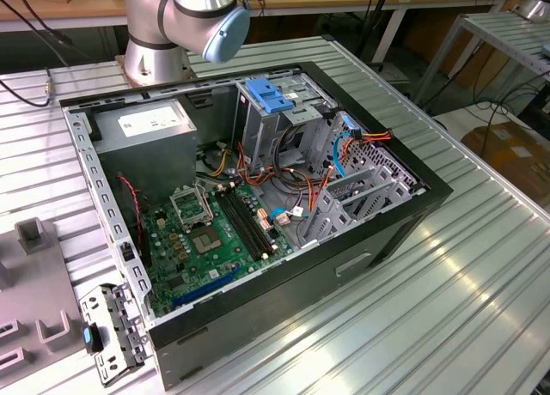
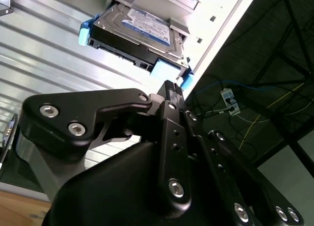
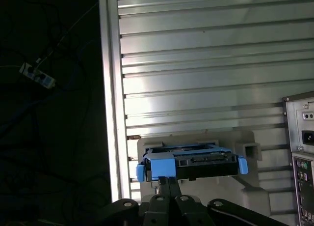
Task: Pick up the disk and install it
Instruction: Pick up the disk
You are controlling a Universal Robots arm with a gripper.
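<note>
1. Nothing of the task was finished. The disk [image 2: 135, 32] stood on end, label facing sideways, in a grey holder [image 3: 248, 150] on the ribbed table [image 3: 196, 64], close to the table's edge, neither lifted nor installed.
2. In the exterior view the open computer case [image 1: 378, 232] sat mid-table. Its drive cage [image 1: 288, 129], topped by a blue latch [image 1: 269, 96], stood at about 1 o'clock from the green board [image 1: 206, 240].
3. The gripper [image 2: 170, 86] had its fingers together, with nothing between them.
4. The disk sat at the gripper's 12 o'clock, dead ahead. The fingertips were just beside the blue rail [image 2: 164, 69] on its near end, and I could not tell whether they touched it.
5. The arm [image 1: 172, 17] rose from its base at the case's 11 o'clock. The wrist seemed angled towards the disk's connector end.
</note>
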